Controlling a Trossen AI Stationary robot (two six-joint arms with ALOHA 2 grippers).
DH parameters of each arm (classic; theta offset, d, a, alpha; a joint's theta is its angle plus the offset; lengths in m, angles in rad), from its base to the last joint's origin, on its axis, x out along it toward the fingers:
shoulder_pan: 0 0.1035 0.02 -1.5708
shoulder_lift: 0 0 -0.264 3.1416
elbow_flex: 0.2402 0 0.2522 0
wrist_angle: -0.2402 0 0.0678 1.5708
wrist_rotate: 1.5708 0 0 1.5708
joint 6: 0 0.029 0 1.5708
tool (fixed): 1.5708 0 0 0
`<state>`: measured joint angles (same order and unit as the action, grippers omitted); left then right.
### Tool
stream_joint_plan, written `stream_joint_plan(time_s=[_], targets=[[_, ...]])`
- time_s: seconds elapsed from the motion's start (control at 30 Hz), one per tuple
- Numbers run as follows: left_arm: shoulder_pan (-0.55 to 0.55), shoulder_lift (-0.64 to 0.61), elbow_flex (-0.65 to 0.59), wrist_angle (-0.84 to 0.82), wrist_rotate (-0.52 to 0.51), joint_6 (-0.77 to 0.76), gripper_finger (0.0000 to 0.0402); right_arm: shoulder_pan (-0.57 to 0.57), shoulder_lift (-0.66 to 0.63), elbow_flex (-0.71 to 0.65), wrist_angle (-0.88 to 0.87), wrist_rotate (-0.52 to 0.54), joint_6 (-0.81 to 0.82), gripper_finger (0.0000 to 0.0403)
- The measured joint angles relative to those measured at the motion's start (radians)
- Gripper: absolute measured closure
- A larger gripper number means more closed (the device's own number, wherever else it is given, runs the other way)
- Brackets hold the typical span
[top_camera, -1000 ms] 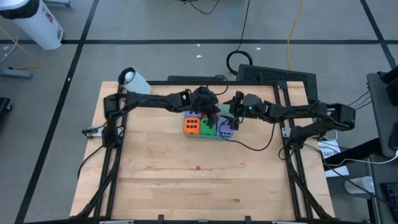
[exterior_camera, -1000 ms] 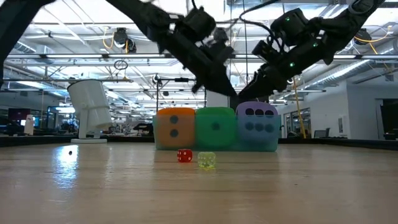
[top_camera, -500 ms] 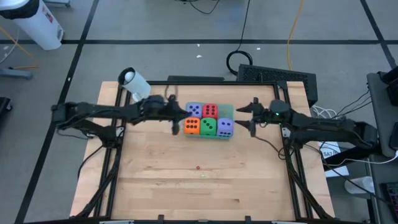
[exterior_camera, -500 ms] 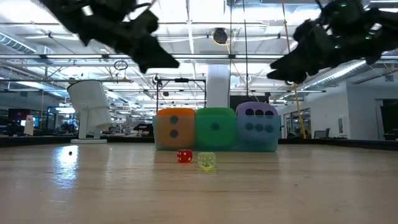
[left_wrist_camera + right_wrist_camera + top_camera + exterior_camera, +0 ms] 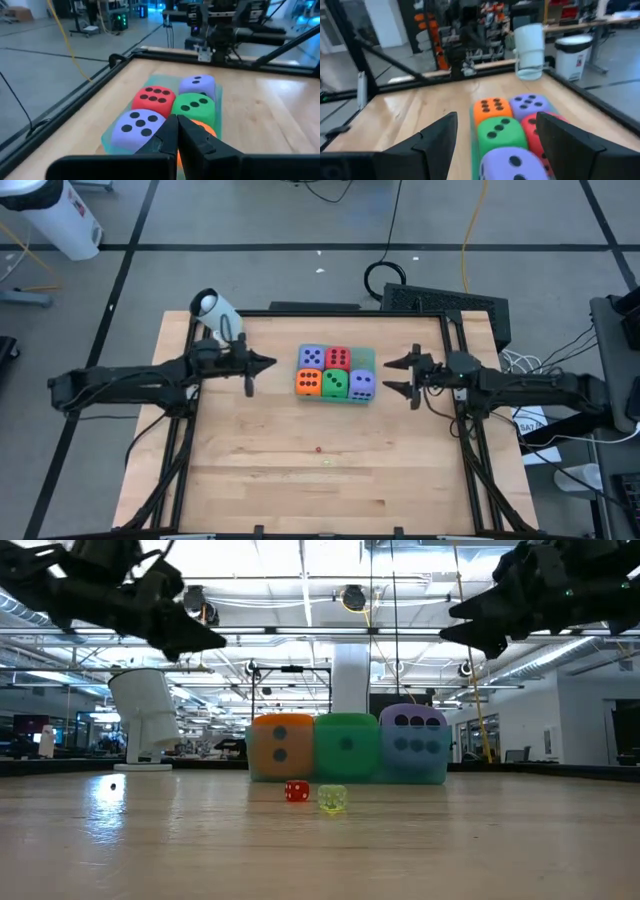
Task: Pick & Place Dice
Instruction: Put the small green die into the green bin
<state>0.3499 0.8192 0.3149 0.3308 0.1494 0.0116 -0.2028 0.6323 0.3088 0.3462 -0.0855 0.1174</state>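
Note:
Five dice sit bunched in two rows in a translucent green bin (image 5: 364,359) near the table's far middle. The far row holds a lavender die (image 5: 312,357) and the red die (image 5: 338,358). The near row holds the orange die (image 5: 309,383), the green die (image 5: 335,385) and a second lavender die (image 5: 361,385). My left gripper (image 5: 268,363) hovers left of them, shut and empty, pointing at them (image 5: 176,131). My right gripper (image 5: 390,376) hovers right of them, open and empty (image 5: 495,150). In the low view both grippers hang well above the dice.
A white cylinder (image 5: 215,308) lies at the far left corner. A tiny red die (image 5: 318,448) and a tiny pale translucent die (image 5: 327,459) lie on the bare wood nearer the near edge. Black frame rails (image 5: 187,440) run along the table's sides.
Both grippers have drawn back from above the dice cluster: the left one toward the table's left edge, the right one toward its right edge. The far lavender and red dice, covered by the grippers before, now show. The dice have stayed in place.

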Motion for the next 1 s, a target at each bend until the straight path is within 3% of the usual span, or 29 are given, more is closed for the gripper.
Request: stream_joint_plan(time_s=[0.13,0.27,0.43,0.57,0.63,0.83,1.0], targets=[[0.032,-0.102,-0.061,0.008,0.028,-0.005,0.0398,0.005,-0.027,-0.001,0.005,0.006,0.047,0.0143],[0.058,-0.161,-0.091,0.009,0.06,-0.014,0.0391,0.084,-0.009,-0.08,0.133,0.021,0.099,0.0145],[0.065,-0.174,-0.101,-0.008,0.064,-0.021,0.0397,0.22,0.041,-0.207,0.35,0.163,0.11,0.0145],[0.065,-0.171,-0.101,-0.026,0.029,-0.021,0.038,0.322,0.089,-0.243,0.389,0.302,0.085,0.0145],[0.065,-0.171,-0.101,-0.026,0.025,-0.02,0.0376,0.356,0.114,-0.244,0.385,0.323,0.076,0.0145],[0.065,-0.171,-0.101,0.008,0.025,-0.02,0.0385,0.46,0.242,-0.135,0.353,0.338,0.04,0.0145],[0.065,-0.171,-0.101,0.014,0.024,-0.043,0.0398,0.585,0.494,0.027,0.348,0.538,-0.019,0.0145]])
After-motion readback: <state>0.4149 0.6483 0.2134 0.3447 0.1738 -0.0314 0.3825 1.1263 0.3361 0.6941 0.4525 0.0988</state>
